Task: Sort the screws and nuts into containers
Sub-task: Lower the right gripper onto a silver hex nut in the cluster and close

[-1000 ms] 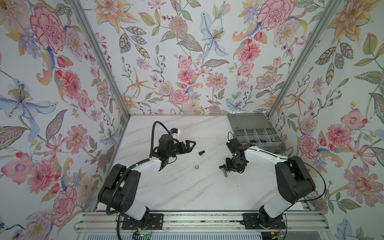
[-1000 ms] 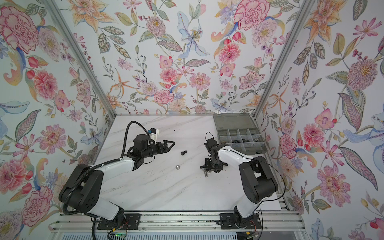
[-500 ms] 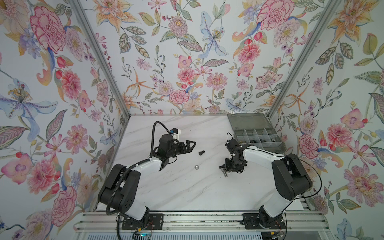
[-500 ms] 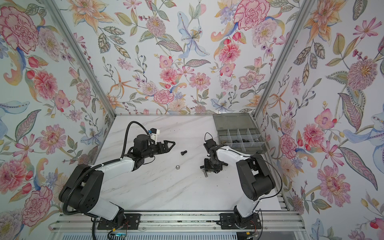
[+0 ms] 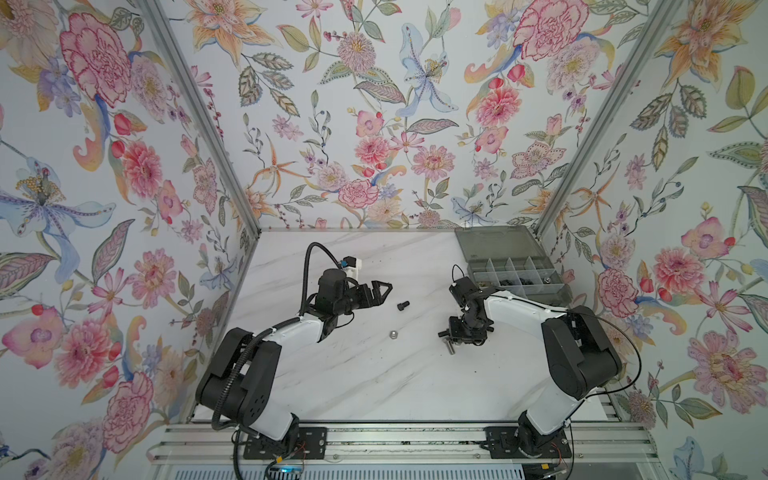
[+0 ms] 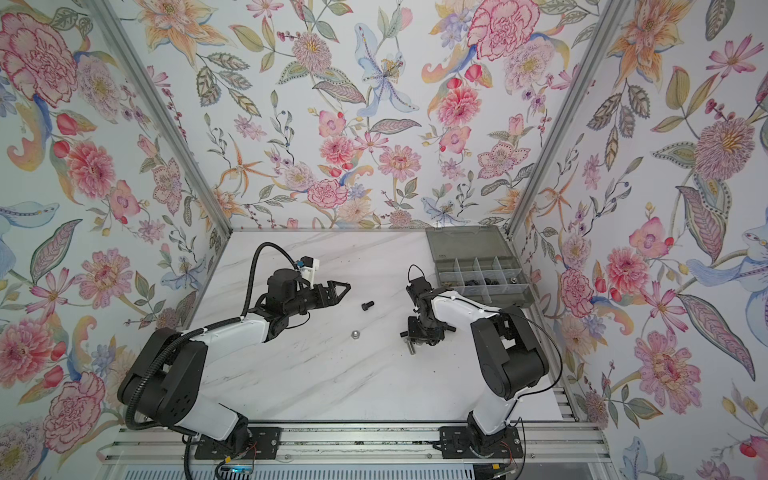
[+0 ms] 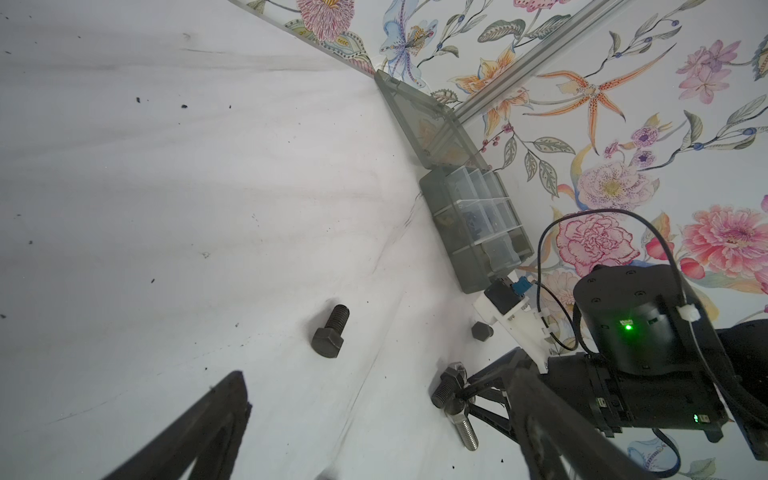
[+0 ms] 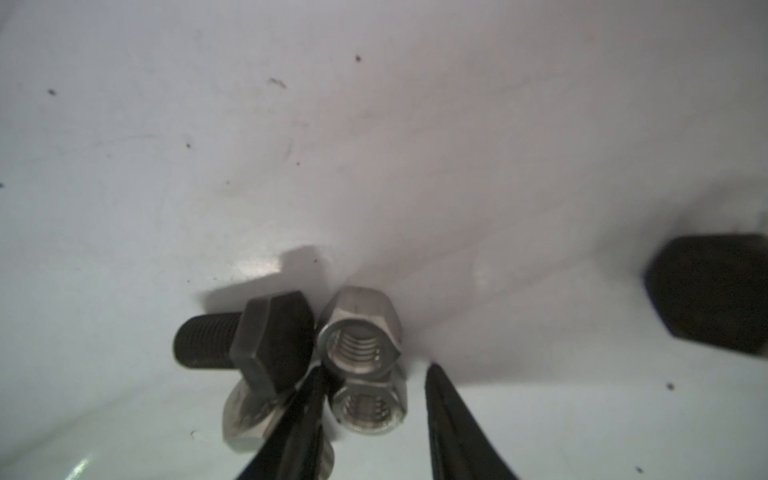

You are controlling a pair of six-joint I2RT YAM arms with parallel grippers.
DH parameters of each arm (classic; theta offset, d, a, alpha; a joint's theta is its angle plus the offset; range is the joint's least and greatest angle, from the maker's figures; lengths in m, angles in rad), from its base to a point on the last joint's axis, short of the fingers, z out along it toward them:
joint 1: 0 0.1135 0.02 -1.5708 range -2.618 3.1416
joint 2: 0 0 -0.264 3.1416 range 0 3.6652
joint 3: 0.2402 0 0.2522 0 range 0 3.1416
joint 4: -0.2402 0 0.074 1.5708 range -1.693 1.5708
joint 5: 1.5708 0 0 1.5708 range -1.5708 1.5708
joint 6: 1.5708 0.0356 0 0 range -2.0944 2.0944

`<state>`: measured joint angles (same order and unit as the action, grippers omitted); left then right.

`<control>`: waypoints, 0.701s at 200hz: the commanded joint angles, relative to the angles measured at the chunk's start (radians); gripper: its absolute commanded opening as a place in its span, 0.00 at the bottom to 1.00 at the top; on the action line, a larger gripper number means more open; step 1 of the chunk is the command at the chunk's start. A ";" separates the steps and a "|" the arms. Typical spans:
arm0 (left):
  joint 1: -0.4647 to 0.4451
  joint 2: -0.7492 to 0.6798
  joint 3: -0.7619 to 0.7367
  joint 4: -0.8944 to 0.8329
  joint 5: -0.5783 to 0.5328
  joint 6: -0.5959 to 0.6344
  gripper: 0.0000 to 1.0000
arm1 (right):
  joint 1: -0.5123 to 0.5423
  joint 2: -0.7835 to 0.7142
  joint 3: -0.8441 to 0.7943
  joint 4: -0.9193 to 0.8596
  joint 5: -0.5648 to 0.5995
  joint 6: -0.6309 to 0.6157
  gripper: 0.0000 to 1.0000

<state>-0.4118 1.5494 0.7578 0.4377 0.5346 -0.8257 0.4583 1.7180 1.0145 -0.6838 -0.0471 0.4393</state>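
Closing now risks snagging black screw (image 8: 249, 336) just beside silver nut (image 8: 368, 409); right gripper (image 8: 376, 368) released, jaws astride nut, nothing clamped.

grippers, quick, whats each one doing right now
left gripper: open, empty
right gripper: open, straddling a silver nut, not clamped
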 commanded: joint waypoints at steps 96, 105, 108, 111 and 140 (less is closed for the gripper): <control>-0.010 0.038 -0.001 0.016 -0.001 0.019 0.99 | 0.039 0.085 -0.010 0.009 0.089 -0.096 0.39; -0.010 0.036 -0.002 0.015 -0.001 0.020 0.99 | 0.042 0.088 -0.008 0.008 0.098 -0.097 0.38; -0.010 0.037 0.000 0.016 -0.001 0.020 0.99 | 0.043 0.090 -0.008 0.009 0.101 -0.098 0.38; -0.010 0.037 0.000 0.016 -0.001 0.019 0.99 | 0.044 0.091 -0.007 0.009 0.102 -0.099 0.38; -0.011 0.039 0.003 0.013 -0.001 0.019 0.99 | 0.048 0.099 -0.002 0.009 0.103 -0.108 0.36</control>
<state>-0.4118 1.5806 0.7578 0.4450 0.5350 -0.8257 0.5041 1.7451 1.0374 -0.6945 0.0338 0.3542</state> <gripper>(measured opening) 0.994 0.381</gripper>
